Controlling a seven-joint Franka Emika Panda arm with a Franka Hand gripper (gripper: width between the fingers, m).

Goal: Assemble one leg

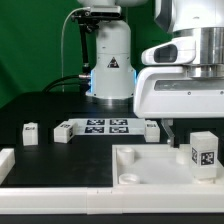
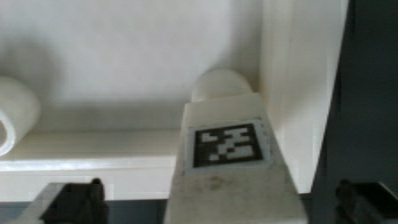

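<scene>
1. My pincer (image 2: 217, 203): open, one finger (image 2: 71, 200) on each side of the leg (image 1: 205, 152), with a gap on both sides.
2. The leg: upright, marker face showing, standing on the large white square piece (image 1: 140, 172) beside its raised rim, near a corner hole (image 2: 7, 112).
3. Farther back on the dark worktop (image 1: 70, 150): the marker board (image 1: 105, 126), with three spare posts (image 1: 30, 131) alongside it.

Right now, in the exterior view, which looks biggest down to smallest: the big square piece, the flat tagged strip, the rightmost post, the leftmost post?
1. square piece
2. marker board
3. rightmost post
4. leftmost post; farther off, so both posts may truly match.
</scene>
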